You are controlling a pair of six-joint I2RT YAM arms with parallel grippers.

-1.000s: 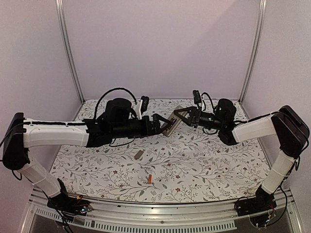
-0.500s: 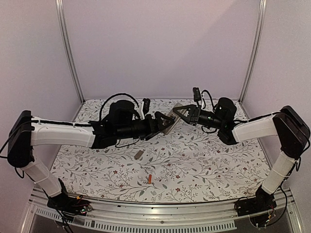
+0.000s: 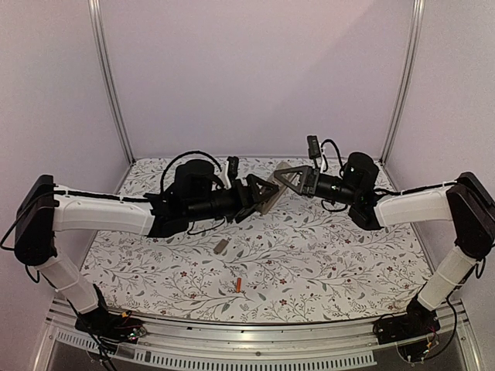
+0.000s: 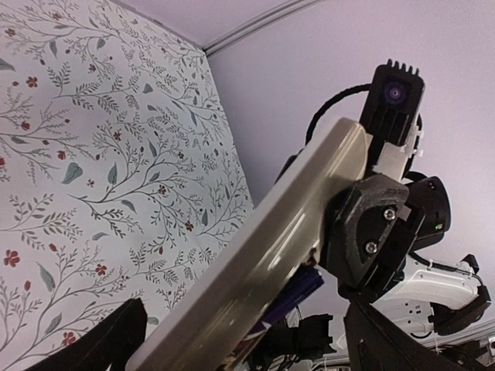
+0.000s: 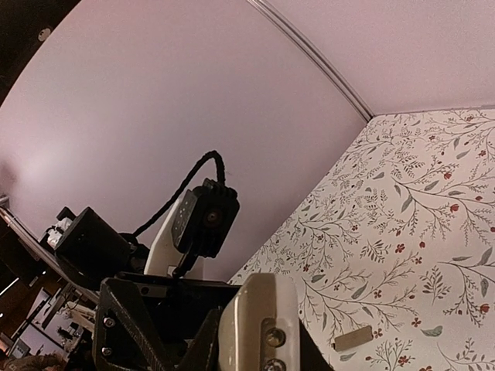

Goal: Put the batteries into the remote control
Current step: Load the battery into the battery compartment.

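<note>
The remote control (image 3: 274, 191) is a slim beige-backed handset held in the air above the middle of the table, tilted. My right gripper (image 3: 288, 179) is shut on its far end, and that end (image 5: 260, 321) shows between the fingers in the right wrist view. My left gripper (image 3: 258, 193) stands open, its fingers (image 4: 114, 344) straddling the remote (image 4: 263, 247) near its lower end. A dark blue-black battery (image 4: 295, 292) shows at the remote's underside. The orange-red battery (image 3: 240, 285) lies on the table near the front.
A flat grey cover sliver (image 3: 220, 246) lies on the flowered table (image 3: 332, 263) left of centre and is also seen in the right wrist view (image 5: 353, 338). Pale walls with metal corner posts (image 3: 108, 85) stand close behind both arms.
The right gripper has lifted the remote a little higher and farther back. The left gripper has moved slightly right, and its fingers have narrowed slightly around the remote.
</note>
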